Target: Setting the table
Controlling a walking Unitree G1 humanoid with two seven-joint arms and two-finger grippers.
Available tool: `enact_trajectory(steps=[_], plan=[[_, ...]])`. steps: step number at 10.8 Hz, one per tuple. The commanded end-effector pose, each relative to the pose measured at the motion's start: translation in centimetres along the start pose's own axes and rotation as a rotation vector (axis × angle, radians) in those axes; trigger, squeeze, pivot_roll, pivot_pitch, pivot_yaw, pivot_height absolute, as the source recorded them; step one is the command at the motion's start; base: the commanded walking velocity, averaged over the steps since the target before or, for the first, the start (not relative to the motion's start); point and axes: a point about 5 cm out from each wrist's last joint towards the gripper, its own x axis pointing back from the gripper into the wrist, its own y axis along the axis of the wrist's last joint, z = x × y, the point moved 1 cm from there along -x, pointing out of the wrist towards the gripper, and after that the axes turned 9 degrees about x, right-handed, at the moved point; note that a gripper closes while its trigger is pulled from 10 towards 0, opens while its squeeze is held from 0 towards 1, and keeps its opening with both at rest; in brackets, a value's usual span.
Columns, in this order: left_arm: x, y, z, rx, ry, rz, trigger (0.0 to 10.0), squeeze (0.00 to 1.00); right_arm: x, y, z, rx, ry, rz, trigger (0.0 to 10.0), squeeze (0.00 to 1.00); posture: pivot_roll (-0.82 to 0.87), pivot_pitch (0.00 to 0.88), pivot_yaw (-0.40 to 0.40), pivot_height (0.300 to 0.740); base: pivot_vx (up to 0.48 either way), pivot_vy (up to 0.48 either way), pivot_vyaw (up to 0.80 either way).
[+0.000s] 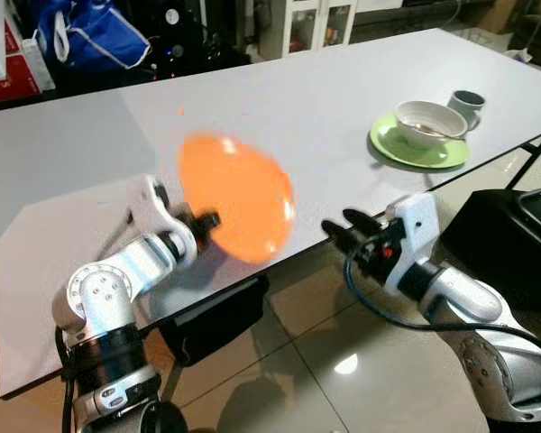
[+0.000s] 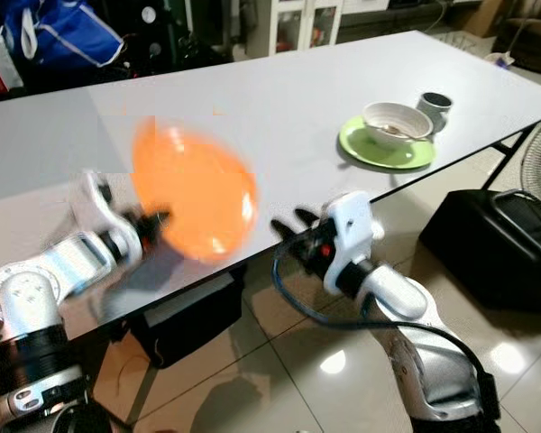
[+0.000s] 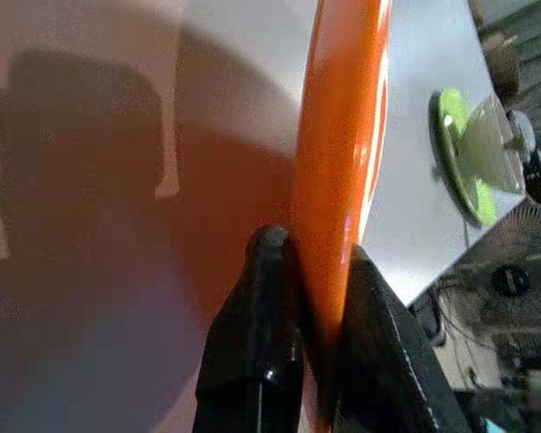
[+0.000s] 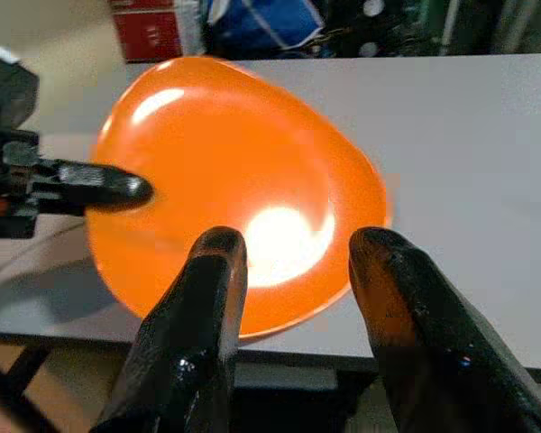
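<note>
Left wrist view: left claw [image 3: 311, 262] pinches orange plate [image 3: 338, 180].

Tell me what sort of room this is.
Probably a home dining area. A long grey table carries a green plate with a white bowl and a mug beside it, over glossy floor tiles. The left gripper holds an orange plate.
</note>
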Motion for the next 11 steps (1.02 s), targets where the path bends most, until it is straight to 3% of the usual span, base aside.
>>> enact_trajectory(steps=[1,5,6,7,11], plan=[[0.2,0.3,-0.6,-0.015,-0.012,0.004,10.0,0.00,0.2,0.2,0.5,0.013,0.048,0.004,10.0,0.00,0.05,0.000,-0.007,0.740,0.000,0.000,0.00],[-0.3,0.2,0.1,0.032,0.051,0.038,10.0,0.00,0.3,-0.2,1.1,0.021,0.063,0.019,10.0,0.00,0.05,0.000,-0.008,0.740,0.000,0.000,0.00],[-0.6,0.4,0.3,0.040,0.072,0.024,10.0,0.83,0.3,-0.2,1.1,0.019,0.057,0.017,10.0,0.00,0.05,0.000,-0.005,0.740,0.000,0.000,0.00],[-0.8,0.6,0.3,0.044,0.077,0.016,10.0,1.00,0.3,-0.2,1.0,0.017,0.051,0.016,10.0,0.00,0.05,0.000,-0.005,0.740,0.000,0.000,0.00],[-2.3,1.5,0.2,0.063,0.076,-0.002,10.0,1.00,0.3,-0.2,0.8,0.014,0.026,0.010,10.0,0.00,0.05,0.000,-0.003,0.740,0.000,0.000,0.00]])
